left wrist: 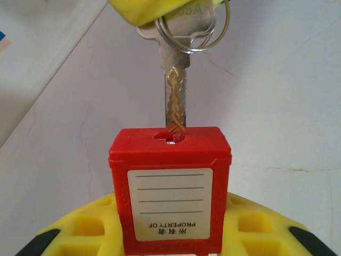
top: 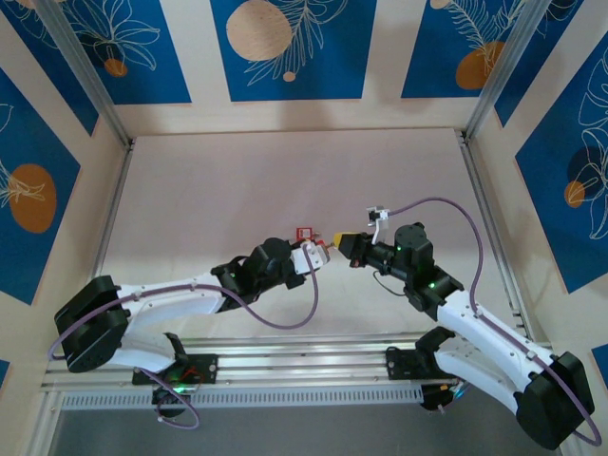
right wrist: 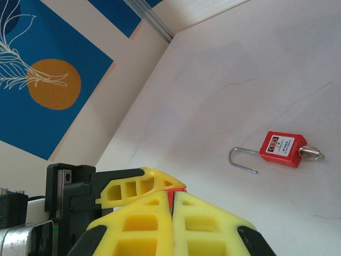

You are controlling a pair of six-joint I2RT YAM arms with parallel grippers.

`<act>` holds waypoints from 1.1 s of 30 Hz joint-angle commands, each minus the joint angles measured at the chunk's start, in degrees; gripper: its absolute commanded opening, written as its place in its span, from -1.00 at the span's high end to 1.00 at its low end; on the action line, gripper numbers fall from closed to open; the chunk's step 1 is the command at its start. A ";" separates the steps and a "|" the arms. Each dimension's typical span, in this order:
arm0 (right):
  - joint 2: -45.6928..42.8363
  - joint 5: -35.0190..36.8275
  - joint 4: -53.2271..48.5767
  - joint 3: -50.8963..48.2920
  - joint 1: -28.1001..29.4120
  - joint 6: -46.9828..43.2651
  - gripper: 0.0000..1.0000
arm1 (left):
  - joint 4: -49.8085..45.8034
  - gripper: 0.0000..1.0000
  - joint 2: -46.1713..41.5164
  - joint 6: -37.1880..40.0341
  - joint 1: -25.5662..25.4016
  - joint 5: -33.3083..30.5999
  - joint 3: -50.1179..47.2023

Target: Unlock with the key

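My left gripper (left wrist: 171, 221) is shut on a red padlock (left wrist: 170, 181) with a white label, and holds it keyhole (left wrist: 169, 137) outward. A silver key (left wrist: 175, 98) with a ring (left wrist: 194, 29) hangs from the yellow fingers (left wrist: 141, 9) of my right gripper, and its tip sits at the mouth of the keyhole. In the right wrist view my right gripper (right wrist: 172, 205) is shut, the key is hidden between its pads, and a sliver of the red padlock (right wrist: 171, 196) shows beyond. From above, the two grippers (top: 321, 253) (top: 344, 240) meet tip to tip at mid-table.
A second red padlock (right wrist: 282, 150) lies on the white table (top: 237, 180) with its shackle (right wrist: 241, 159) swung open and a key in it; from above this second padlock (top: 304, 233) sits just behind the grippers. Aluminium posts and blue patterned panels wall the table.
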 commanded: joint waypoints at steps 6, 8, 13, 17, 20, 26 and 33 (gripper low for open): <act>0.68 -1.99 1.69 -0.04 0.92 0.58 1.00 | 2.41 0.70 -1.97 -0.80 -0.93 1.56 2.49; 0.90 -1.86 1.66 0.12 0.94 0.33 1.00 | 2.24 0.70 -1.74 -0.84 -1.07 1.69 2.57; 1.58 -2.72 2.84 0.12 0.97 0.20 1.00 | 2.57 0.70 -0.93 -0.57 -1.09 1.03 2.61; 2.23 -3.35 2.71 0.10 1.58 0.19 1.00 | 2.86 0.71 -1.32 -1.09 -1.11 0.90 2.80; 2.46 -1.73 2.54 -0.67 3.02 -0.50 1.00 | 3.52 0.72 -2.16 -1.63 -1.09 0.81 2.53; 3.12 0.12 2.09 -1.70 4.99 -3.81 1.00 | 1.82 0.73 -4.51 -4.76 -1.12 4.19 3.90; 4.65 -2.12 4.49 -2.62 4.55 -4.39 1.00 | 1.66 0.73 -6.81 -6.82 -1.10 7.15 4.54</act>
